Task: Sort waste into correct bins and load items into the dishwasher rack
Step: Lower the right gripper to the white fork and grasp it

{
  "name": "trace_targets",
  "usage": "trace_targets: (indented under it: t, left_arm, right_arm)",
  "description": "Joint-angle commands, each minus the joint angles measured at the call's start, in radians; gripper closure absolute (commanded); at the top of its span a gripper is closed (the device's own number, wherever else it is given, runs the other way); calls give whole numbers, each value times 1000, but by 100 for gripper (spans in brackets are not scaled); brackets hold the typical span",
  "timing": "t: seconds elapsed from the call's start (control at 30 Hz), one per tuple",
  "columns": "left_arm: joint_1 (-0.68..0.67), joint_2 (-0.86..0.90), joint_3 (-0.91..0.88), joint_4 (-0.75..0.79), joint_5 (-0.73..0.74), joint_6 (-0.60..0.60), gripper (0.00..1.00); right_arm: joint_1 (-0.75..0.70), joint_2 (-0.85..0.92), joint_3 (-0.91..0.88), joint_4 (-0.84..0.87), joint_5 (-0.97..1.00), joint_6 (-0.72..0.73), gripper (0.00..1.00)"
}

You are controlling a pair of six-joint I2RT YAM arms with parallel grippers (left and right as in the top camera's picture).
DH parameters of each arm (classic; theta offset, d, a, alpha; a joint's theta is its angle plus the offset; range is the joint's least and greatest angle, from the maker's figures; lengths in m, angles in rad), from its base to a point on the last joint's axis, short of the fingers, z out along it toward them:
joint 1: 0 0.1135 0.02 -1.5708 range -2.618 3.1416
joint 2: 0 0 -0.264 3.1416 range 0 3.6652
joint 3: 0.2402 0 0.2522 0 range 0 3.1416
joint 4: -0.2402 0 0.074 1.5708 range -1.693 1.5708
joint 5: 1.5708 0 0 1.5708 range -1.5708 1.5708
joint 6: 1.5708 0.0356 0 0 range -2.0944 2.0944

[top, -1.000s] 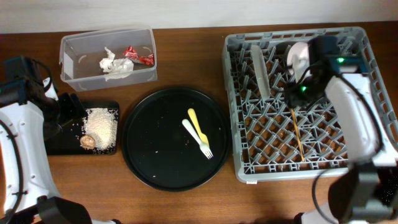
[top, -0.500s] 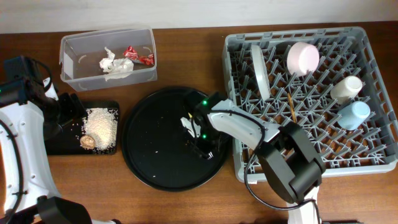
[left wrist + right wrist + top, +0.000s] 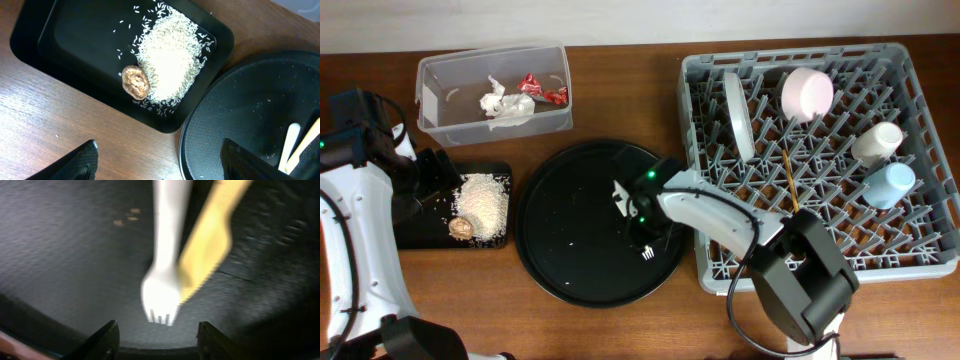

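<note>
My right gripper [image 3: 646, 222] is open and hovers low over the round black tray [image 3: 560, 250], just above a pale fork [image 3: 162, 292] and a yellow utensil [image 3: 212, 237] lying crossed; the fork's tines [image 3: 647, 253] show past the wrist. The fingers [image 3: 160, 340] straddle the tines without touching them. My left gripper [image 3: 160, 165] is open and empty above the shallow black tray [image 3: 60, 60], which holds the rice heap [image 3: 170, 65] and the brown lump [image 3: 135, 81]. The clear tub [image 3: 440, 115] holds the napkin [image 3: 503, 104] and the wrappers [image 3: 543, 90].
The grey rack [image 3: 920, 250] at the right holds the white plate [image 3: 737, 110] on edge, the pink bowl [image 3: 807, 93], the cream cup [image 3: 877, 143], the light blue cup [image 3: 889, 185] and a chopstick [image 3: 788, 180]. Bare wood lies along the front edge.
My right arm has swung from the back of the rack to the round black tray and now sits over the fork. The left arm has not moved.
</note>
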Motion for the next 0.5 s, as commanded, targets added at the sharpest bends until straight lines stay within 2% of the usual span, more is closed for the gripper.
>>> trace_targets:
  t: [0.0,0.1,0.17,0.37,0.47]
  left_arm:
    - [-4,-4,-1,0,0,-9,22]
    - [-4,-5,-1,0,0,-9,22]
    - [-4,-5,-1,0,0,-9,22]
    - [-4,-5,-1,-1,-1,-9,22]
    - [-4,-4,-1,-1,-1,-9,22]
  right_arm:
    - [86,10,6,13,98,63,46]
    - [114,32,6,27,199,170,46]
    - [111,32,6,46,275,172,46]
    - [112,79,6,53,261,172,46]
    - [112,85,6,70,245,172,53]
